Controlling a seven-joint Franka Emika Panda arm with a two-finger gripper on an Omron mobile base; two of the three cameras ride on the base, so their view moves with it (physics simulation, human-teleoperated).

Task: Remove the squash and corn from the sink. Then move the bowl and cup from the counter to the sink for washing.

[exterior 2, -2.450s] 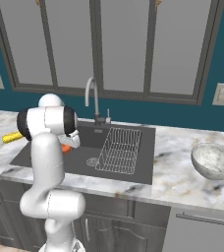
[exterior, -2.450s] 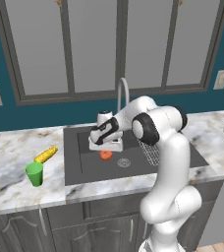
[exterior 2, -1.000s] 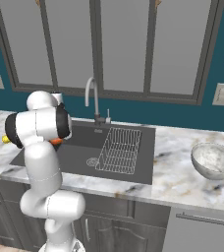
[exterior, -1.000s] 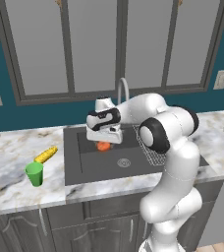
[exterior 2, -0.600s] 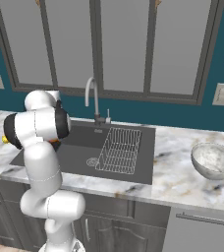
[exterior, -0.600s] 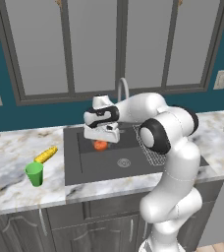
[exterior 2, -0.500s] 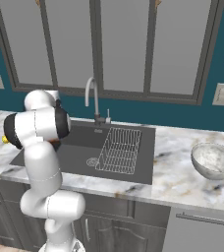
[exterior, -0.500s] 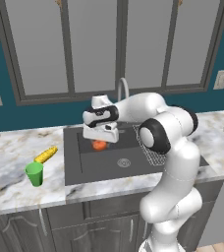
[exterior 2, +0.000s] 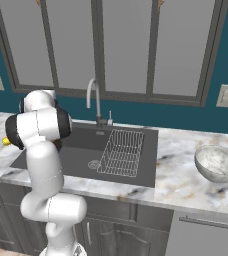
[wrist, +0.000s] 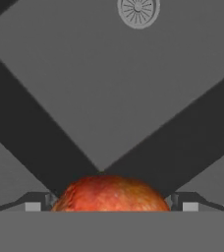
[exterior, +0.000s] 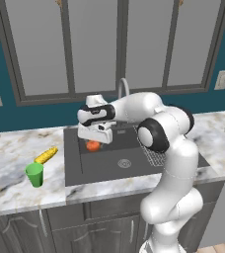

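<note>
Squash lifted over sink
Gripper jaws clamped on squash above sink; corn already out beside cup

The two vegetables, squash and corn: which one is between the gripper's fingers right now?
The squash, the round orange-red one, sits between the fingers of the gripper over the sink. The long yellow corn lies on the counter by the green cup.
</note>
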